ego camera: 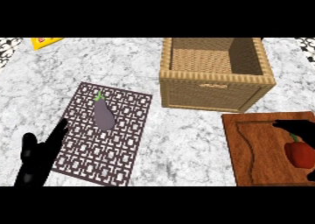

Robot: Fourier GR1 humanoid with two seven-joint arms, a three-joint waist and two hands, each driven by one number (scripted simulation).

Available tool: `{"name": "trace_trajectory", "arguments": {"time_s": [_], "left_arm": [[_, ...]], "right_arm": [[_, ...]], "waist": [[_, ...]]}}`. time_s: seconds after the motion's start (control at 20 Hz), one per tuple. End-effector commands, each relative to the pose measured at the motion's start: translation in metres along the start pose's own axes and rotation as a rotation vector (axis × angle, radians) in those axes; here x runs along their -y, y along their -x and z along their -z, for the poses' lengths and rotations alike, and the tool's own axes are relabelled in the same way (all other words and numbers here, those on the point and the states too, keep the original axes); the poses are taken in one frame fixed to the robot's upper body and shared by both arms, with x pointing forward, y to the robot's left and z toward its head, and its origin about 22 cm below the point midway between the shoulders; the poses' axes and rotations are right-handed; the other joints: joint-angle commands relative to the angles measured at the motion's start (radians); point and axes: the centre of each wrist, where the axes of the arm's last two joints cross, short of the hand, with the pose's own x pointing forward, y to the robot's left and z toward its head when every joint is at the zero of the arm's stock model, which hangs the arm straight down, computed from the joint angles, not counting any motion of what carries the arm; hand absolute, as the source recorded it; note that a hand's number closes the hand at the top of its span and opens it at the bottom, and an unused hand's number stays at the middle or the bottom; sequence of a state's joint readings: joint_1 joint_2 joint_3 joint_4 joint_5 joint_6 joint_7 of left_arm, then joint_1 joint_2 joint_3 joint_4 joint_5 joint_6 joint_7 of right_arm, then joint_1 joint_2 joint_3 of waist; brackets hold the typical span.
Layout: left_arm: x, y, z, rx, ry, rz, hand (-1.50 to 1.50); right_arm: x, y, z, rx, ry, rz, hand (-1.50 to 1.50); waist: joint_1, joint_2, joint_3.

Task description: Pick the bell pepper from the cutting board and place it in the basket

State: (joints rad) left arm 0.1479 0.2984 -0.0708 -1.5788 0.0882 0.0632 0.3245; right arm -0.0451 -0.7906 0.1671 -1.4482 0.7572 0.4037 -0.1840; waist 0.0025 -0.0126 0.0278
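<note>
Marble counter (186,131), bell pepper (300,153) by cutting board's (263,148) right edge

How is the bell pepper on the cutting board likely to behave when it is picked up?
The bell pepper looks rounded and smooth-skinned, so it may roll on the cutting board if nudged and could slip in a hold. It keeps a plump shape, so it is probably stiff rather than floppy.

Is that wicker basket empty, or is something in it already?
Empty, as far as shows: the basket has a bare woven floor, and the pepper lies on the cutting board.
</note>
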Motion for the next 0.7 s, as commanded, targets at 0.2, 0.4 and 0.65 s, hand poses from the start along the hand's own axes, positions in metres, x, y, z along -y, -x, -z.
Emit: {"name": "trace_trajectory", "arguments": {"time_s": [0.2,0.4,0.65], "left_arm": [[0.017,0.021,0.009,-0.078,0.015,-0.063,0.00],[-0.001,0.023,0.002,-0.093,0.017,-0.064,0.00],[0.000,0.037,0.007,-0.092,-0.005,-0.079,0.00]], "right_arm": [[-0.001,0.000,0.016,0.053,0.071,-0.139,1.50],[-0.010,0.006,0.018,0.060,0.070,-0.158,1.50],[-0.017,0.000,0.015,0.075,0.129,-0.177,1.50]], "waist": [[0.009,0.017,-0.027],[0.008,0.015,-0.027],[-0.005,0.014,-0.028]]}}
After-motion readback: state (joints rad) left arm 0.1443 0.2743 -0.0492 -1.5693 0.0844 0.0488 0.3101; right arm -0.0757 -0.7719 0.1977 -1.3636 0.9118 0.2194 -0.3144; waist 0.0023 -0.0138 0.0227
